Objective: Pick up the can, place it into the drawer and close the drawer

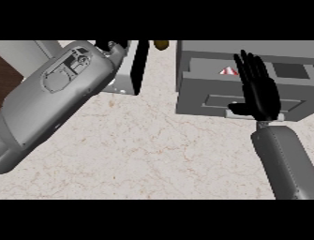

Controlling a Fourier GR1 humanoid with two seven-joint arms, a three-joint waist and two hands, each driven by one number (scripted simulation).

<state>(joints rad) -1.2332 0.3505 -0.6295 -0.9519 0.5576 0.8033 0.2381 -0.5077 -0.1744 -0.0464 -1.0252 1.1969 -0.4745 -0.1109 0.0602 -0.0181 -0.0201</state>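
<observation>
- The right hand is flat, with its fingers straight and pointing up. It holds nothing.
- This hand is in front of the grey drawer, at the top right of the counter.
- The drawer is pulled out a little. Its front faces the robot.
- A bit of red and white shows inside the drawer, just left of the right hand's fingers. It looks like the can. Most of it is hidden, so I cannot be sure.
- The left arm is big and grey. It goes from the bottom left up to the top.
- Only a little of the left hand shows at the top edge. I cannot tell if it is open or closed.
- A grey box with a dark side is next to the left hand.
- A small brown thing sits at the top edge, between the box and the drawer.
- The counter is pale stone with thin lines in it.
</observation>
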